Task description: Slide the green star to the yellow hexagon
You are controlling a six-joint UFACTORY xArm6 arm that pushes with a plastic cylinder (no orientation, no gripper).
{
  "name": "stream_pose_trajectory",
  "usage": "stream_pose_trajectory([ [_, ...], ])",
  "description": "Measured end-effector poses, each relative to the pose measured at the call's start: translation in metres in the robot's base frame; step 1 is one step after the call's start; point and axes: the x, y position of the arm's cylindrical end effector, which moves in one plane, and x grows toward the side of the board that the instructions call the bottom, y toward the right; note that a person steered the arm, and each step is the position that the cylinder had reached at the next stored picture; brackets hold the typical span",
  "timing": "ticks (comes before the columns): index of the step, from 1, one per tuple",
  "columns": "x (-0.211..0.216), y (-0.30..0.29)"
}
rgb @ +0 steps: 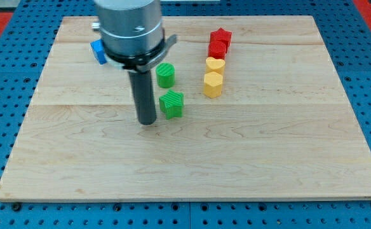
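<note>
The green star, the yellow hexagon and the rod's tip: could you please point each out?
green star (171, 104), camera view, its top face.
yellow hexagon (213, 83), camera view, its top face.
my tip (147, 121), camera view, the rod's very end, left of the star.

Broad grey metal cylinder with a darker lower band, small side tabs, straight black rod beneath, my tip blunt and round.

The board was pale wood with a fine grain, lying on a blue pegboard dotted with holes, with red showing at the top corners. On it sat a green star and a green cylinder, both ribbed with stripes, a yellow hexagon, a yellow heart, two red blocks and a blue block. The rod was dark down to its tip, under a grey metal housing.
</note>
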Motion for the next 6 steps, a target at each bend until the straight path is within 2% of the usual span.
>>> stream_pose_trajectory([
  [1,-0.022,0.025],
  [2,-0.022,-0.014],
  [4,-0.04,0.014],
  [6,-0.035,0.086],
])
